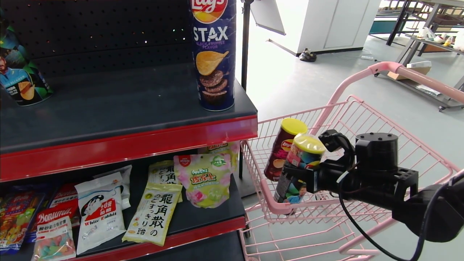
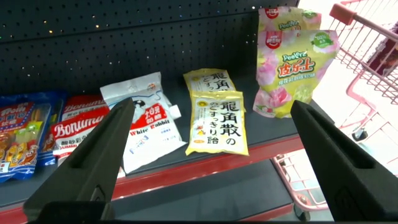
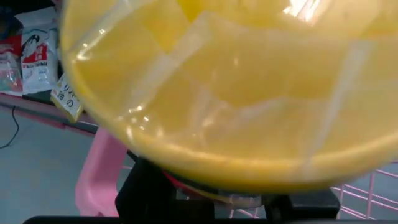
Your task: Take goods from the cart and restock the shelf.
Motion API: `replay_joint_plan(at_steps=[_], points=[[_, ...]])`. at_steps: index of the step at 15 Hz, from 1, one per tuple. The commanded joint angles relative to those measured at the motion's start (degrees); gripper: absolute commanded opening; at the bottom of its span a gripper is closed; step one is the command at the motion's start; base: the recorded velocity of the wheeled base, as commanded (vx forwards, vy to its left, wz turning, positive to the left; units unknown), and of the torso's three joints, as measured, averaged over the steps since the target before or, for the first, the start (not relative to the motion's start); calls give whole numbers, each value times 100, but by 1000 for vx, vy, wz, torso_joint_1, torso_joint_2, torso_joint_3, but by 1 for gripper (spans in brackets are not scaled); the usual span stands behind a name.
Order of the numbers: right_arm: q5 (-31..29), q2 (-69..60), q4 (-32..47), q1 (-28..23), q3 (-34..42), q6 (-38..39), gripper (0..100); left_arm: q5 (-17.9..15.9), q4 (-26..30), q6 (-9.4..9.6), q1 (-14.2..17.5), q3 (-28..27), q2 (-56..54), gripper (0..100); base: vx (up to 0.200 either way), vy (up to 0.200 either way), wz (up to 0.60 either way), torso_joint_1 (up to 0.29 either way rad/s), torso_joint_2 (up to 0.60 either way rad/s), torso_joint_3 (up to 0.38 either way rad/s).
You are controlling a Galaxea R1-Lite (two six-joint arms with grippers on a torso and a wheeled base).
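In the head view my right gripper [image 1: 294, 178] is shut on a multicoloured chip can [image 1: 305, 156] with a yellow lid, held upright at the front corner of the pink cart [image 1: 362, 106]. The same lid [image 3: 230, 81] looms very close in the right wrist view. Just behind it a red chip can [image 1: 281, 152] with a yellow lid leans in the cart. My left gripper [image 2: 212, 106] is open with nothing between its fingers [image 2: 93, 168], facing the lower shelf. On the dark upper shelf [image 1: 108, 105] a tall blue can [image 1: 214, 61] stands at its right end.
A green can [image 1: 20, 78] stands at the upper shelf's far left, with bare shelf between it and the blue can. Snack bags lie on the lower shelf: a white one [image 2: 146, 121], a yellow one [image 2: 217, 124], a pink-green one [image 2: 295, 68]. A black pole [image 1: 245, 43] rises between shelf and cart.
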Motion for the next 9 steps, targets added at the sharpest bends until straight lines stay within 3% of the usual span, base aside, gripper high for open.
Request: replay_joint_plan(at_steps=[1,5,9], points=[[-49,-531,-14,-2,315,-9,0,-6,0,-1,1,1,7,100,0,0,0,0,0,0],[-357,-1481,-14,-37,500,-9,0,3,0,-1,1,1,7,100,0,0,0,0,0,0],[-673,-2096,83,-178,8,-106,0,3,0,-1,1,-8,7,100,0,0,0,0,0,0]])
